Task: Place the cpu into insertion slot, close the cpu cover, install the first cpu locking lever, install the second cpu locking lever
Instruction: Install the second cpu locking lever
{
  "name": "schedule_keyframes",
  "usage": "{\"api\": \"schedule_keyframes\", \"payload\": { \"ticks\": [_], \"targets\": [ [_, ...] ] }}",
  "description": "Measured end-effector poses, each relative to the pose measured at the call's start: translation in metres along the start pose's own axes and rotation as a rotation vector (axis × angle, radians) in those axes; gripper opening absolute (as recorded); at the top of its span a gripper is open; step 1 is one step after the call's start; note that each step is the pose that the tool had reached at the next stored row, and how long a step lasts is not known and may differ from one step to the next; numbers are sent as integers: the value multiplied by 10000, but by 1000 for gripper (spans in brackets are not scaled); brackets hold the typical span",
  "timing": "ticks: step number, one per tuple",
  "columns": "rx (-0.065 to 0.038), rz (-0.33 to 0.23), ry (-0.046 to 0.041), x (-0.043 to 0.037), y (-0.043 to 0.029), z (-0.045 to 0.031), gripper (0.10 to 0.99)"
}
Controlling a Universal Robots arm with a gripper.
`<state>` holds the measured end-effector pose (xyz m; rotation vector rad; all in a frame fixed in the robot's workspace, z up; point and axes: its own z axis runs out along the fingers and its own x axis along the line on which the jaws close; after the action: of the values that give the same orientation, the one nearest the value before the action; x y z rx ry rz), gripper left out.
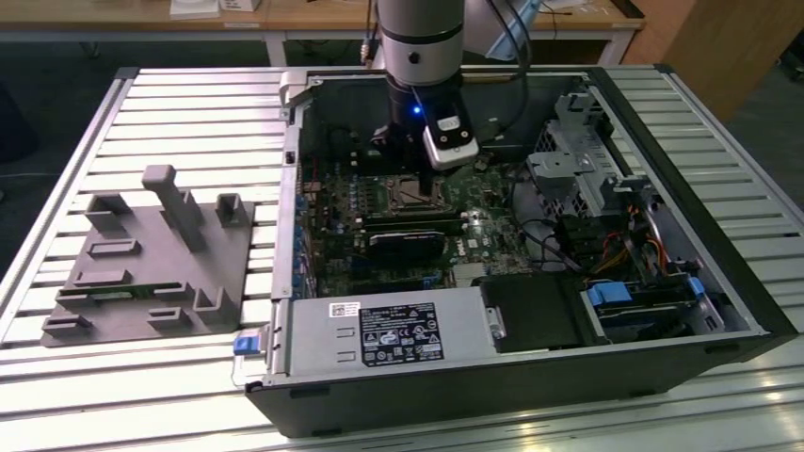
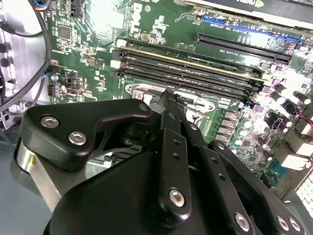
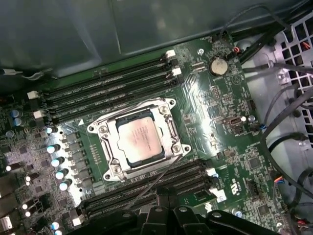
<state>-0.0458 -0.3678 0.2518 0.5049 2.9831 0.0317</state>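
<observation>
Your claw point(image 2: 168, 100) hovering just above the insertion slot point(image 3: 139, 142), fingers look closed and empty, cpu point(image 3: 139, 140) seated inside slot, cpu cover point(image 3: 108, 147) down around it.

One chip point(image 3: 139, 140) is seen in one socket point(image 3: 108, 169) — one metal cover point(image 3: 164, 113) is counted around it, and one round coin battery point(image 3: 218, 65) is counted.
</observation>
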Motion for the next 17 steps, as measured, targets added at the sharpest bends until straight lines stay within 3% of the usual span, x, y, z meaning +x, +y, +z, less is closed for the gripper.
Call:
{"api": "schedule_keyframes", "payload": {
  "ticks": [13,17],
  "targets": [
    [-497,-779,177,130,-71,132,106],
    [-542,-1040,198,152,-95,177,106]
  ]
}}
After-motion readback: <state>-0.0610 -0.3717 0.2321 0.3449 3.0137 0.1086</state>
